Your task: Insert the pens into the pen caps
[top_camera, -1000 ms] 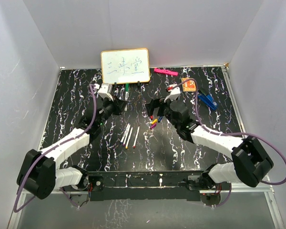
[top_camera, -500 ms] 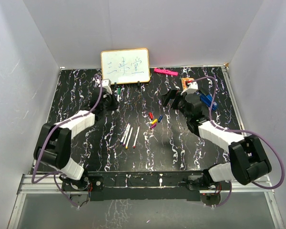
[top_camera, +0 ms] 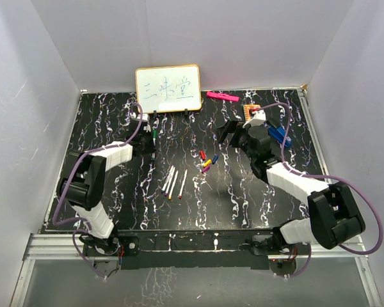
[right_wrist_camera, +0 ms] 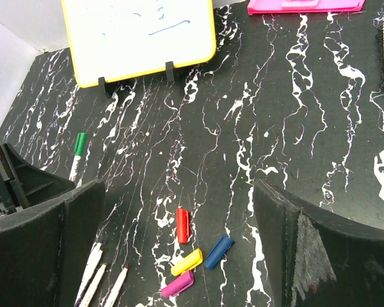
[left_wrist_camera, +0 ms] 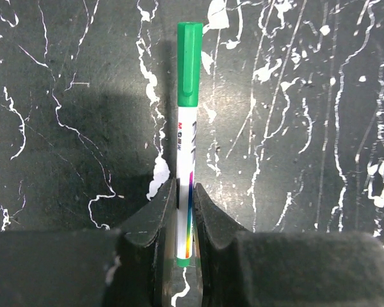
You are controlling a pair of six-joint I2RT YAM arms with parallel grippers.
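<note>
Green cap (left_wrist_camera: 189,64) is seated on one white-barrelled pen (left_wrist_camera: 187,144). My left pincer (left_wrist_camera: 184,198) is closed narrowly on the lower barrel of that pen, one finger on each side. In the left wrist view the pen runs straight up the middle of the frame, cap end uppermost, above the black marbled desk (left_wrist_camera: 64,96). I cannot tell whether the pen touches the desk. In the top view this pincer sits at the upper left of the desk, just below the whiteboard (top_camera: 168,89).

My right pincer (top_camera: 232,130) is spread to its full width and has hold of nothing. It hovers right of centre in the top view. Its fingers (right_wrist_camera: 45,249) frame four loose pen caps at the lower centre of the right wrist view:
- red cap (right_wrist_camera: 182,225)
- yellow cap (right_wrist_camera: 187,262)
- blue cap (right_wrist_camera: 218,251)
- purple cap (right_wrist_camera: 178,283)

The yellow cap lies just beside the blue and purple ones. Four uncapped pens (right_wrist_camera: 96,272) lie side by side at the lower left, near the caps but apart from them.
</note>
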